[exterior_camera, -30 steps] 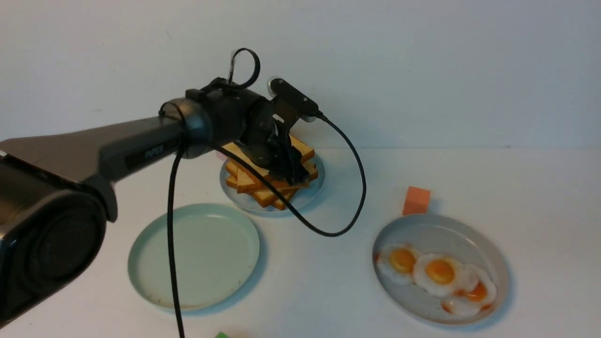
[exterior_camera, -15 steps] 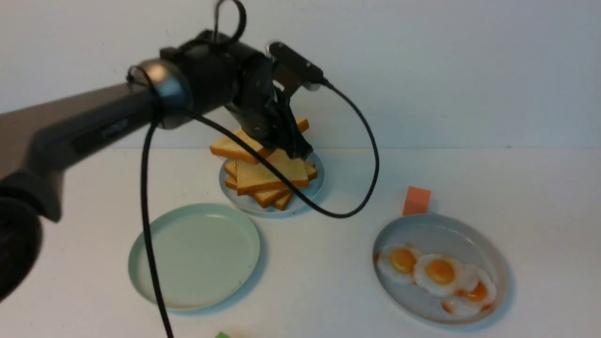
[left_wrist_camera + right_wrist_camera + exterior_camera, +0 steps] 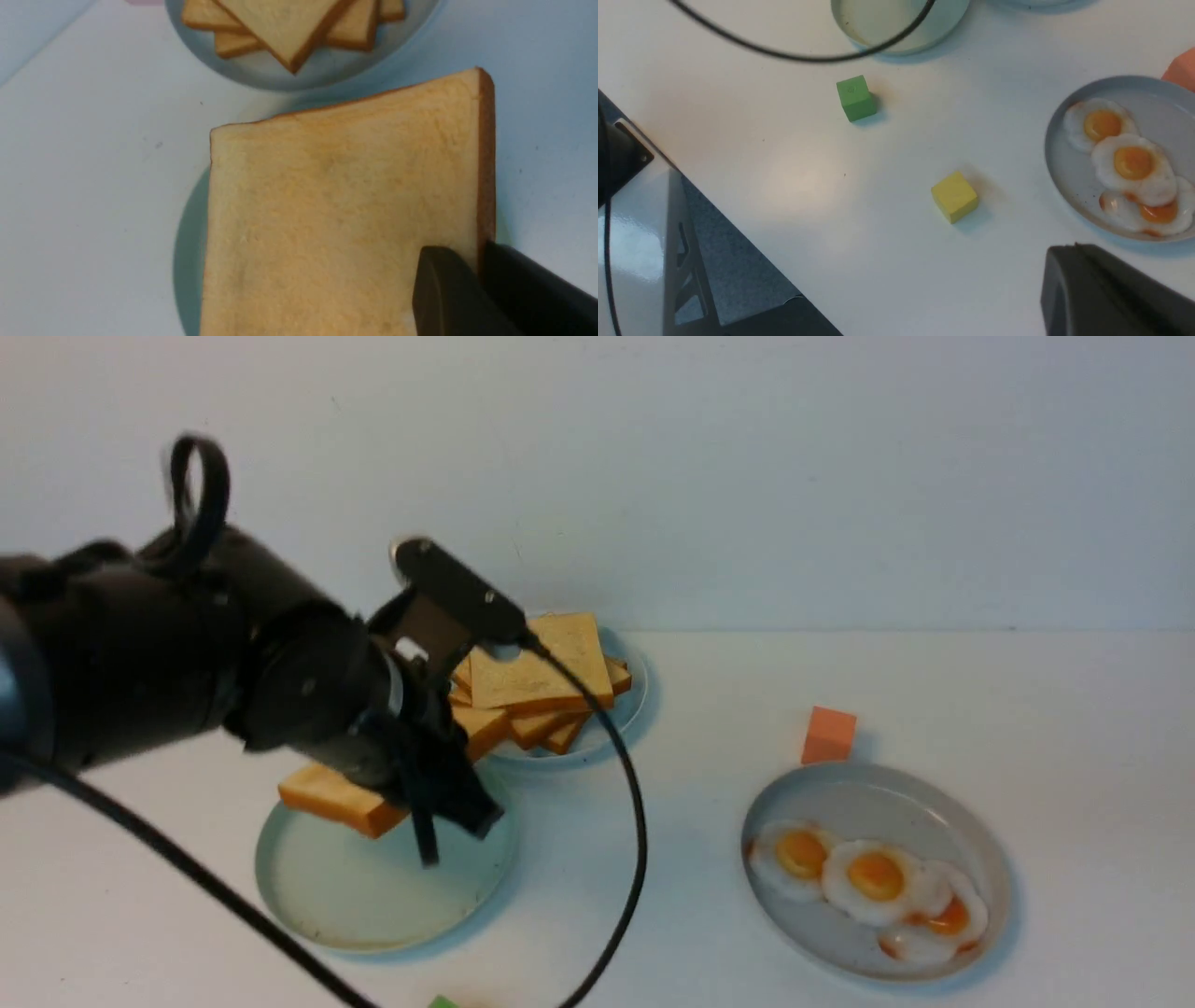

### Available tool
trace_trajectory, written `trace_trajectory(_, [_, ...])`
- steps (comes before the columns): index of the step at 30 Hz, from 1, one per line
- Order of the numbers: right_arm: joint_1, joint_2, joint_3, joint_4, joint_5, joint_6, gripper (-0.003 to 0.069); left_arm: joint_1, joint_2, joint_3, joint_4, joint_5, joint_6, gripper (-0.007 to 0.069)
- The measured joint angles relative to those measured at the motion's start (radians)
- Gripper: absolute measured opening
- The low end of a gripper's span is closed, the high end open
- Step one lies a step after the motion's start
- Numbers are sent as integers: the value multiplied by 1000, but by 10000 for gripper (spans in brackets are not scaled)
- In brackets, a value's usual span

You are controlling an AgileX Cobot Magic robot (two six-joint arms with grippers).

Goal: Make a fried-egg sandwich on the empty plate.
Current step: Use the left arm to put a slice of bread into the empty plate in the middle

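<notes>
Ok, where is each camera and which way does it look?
Front: between the arms, facing forward; shows the left end effector holding a toast slice above the mint plate.
Left wrist: looks down along its end effector at that slice.
Right wrist: looks down at the green cube and egg plate; the right end effector partly shows.
Shared: front and right wrist both see the egg plate.

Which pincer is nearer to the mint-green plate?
Left. The left pincer holds a toast slice over the mint-green plate; the right pincer sits well away, nearer the grey egg plate.
</notes>
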Motion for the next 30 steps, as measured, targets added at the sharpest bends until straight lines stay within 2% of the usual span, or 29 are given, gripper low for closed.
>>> trace_trajectory(6, [0, 0, 0, 27, 0, 0, 22, 8, 46, 70, 74, -101, -1, 83])
trace_trajectory(16, [0, 0, 0, 46, 11, 0, 29, 8, 136, 70, 102, -100, -1, 91])
trace_trajectory(21, [0, 0, 0, 46, 12, 0, 32, 8, 137, 70, 106, -88, -1, 200])
trace_trajectory(23, [0, 0, 0, 46, 12, 6, 34, 6, 129, 70, 106, -68, -6, 321])
trace_trajectory(24, [0, 2, 0, 46, 13, 10, 35, 2, 122, 70, 106, -60, -14, 356])
trace_trajectory(25, [0, 3, 0, 46, 13, 10, 36, 2, 119, 70, 106, -58, -20, 364])
trace_trajectory(26, [0, 12, 0, 44, 13, 18, 40, -8, 96, 70, 106, -43, -35, 419])
trace_trajectory(28, [0, 40, 0, 36, 13, 23, 49, -29, 44, 66, 104, -20, -81, 480])
trace_trajectory(30, [0, 71, 0, 22, 12, 23, 58, -50, -8, 59, 96, 6, -119, 505])
